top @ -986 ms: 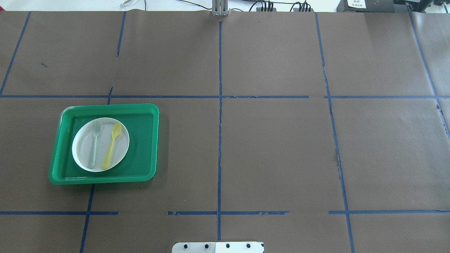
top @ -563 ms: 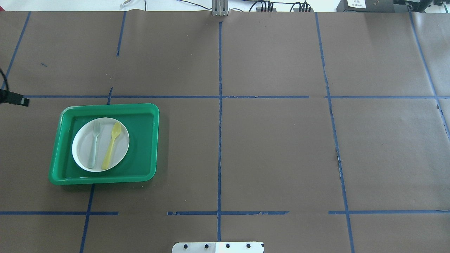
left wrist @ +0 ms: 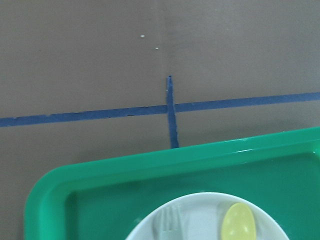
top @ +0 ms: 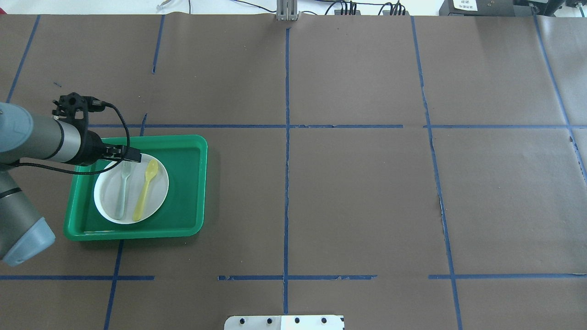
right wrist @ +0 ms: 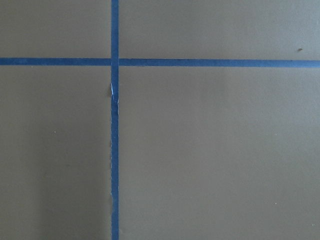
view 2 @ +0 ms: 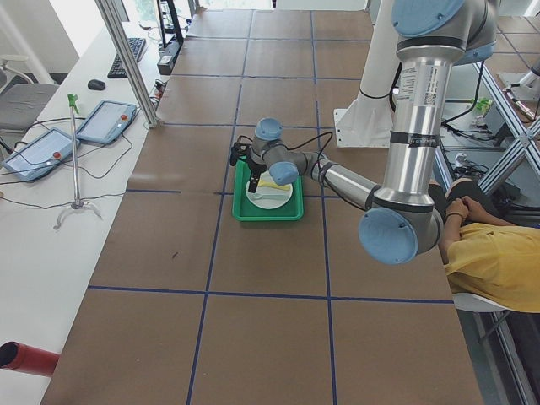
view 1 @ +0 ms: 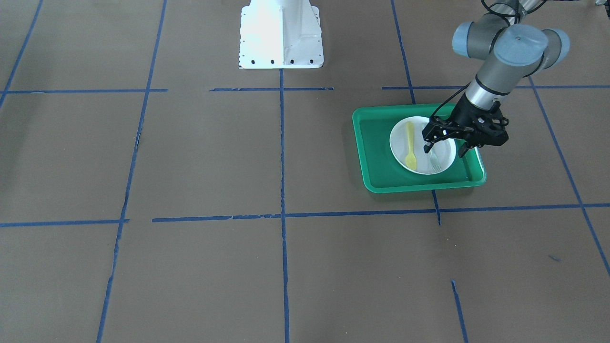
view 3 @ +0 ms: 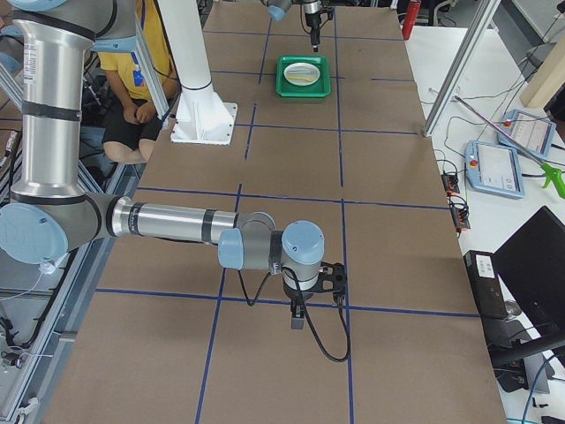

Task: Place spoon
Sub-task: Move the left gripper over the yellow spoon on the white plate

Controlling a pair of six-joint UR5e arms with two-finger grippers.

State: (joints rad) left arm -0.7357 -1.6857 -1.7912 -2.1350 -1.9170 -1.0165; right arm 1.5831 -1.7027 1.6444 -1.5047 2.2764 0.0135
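The fork (view 1: 434, 165) could be grabbed instead of the spoon (view 1: 410, 144), the wide-open, empty left gripper (view 1: 444, 148) being poised above it.

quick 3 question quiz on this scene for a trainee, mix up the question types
1. True or false: the spoon lies on the white plate beside the fork.
2. The plate sits in: A) a green tray; B) a red bowl; C) a cardboard box.
3. Fill in: the left gripper hovers over the tray with its jaws ____.

Key: 1 true; 2 A; 3 open.
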